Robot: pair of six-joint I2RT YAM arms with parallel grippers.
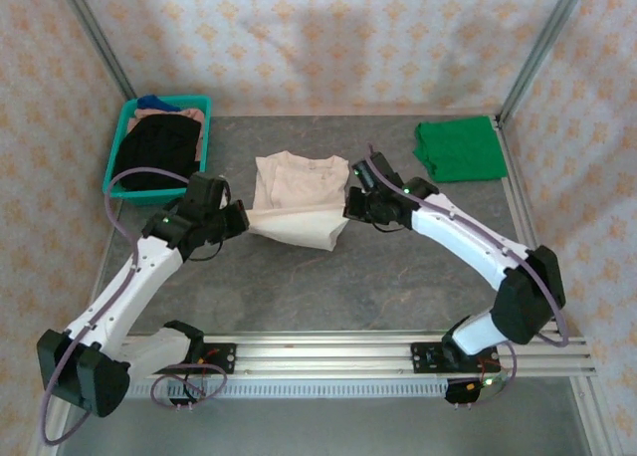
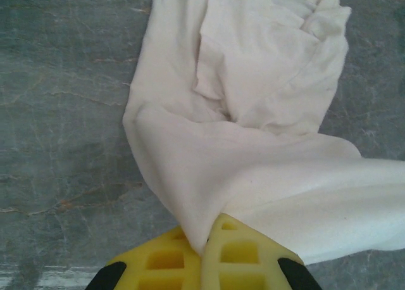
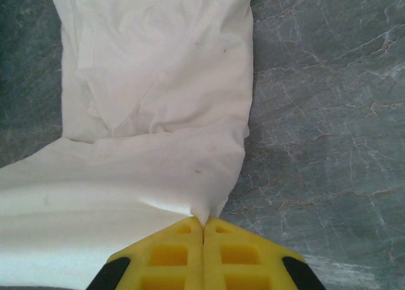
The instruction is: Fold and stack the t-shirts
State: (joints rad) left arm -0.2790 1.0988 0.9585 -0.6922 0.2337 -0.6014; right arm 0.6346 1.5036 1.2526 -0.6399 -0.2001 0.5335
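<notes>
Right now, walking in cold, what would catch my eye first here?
A cream shirt lies mid-table, with the left gripper and right gripper each shut on a near corner. A folded green shirt lies back right. A teal basket of dark clothes sits back left.

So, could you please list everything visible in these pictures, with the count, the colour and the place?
cream t-shirt: 1, cream, middle of the table, near edge lifted
green t-shirt: 1, bright green, folded, far right corner
basket: 1, teal, far left corner
clothes: count unclear, mostly black, some blue and tan, inside the basket
table: 1, grey marbled
rail: 1, silver, along the near edge
left gripper: 1, yellow, shut on the cream t-shirt's near left corner
right gripper: 1, yellow, shut on its near right corner
arms: 2, white and black, reaching in from the rail
</notes>
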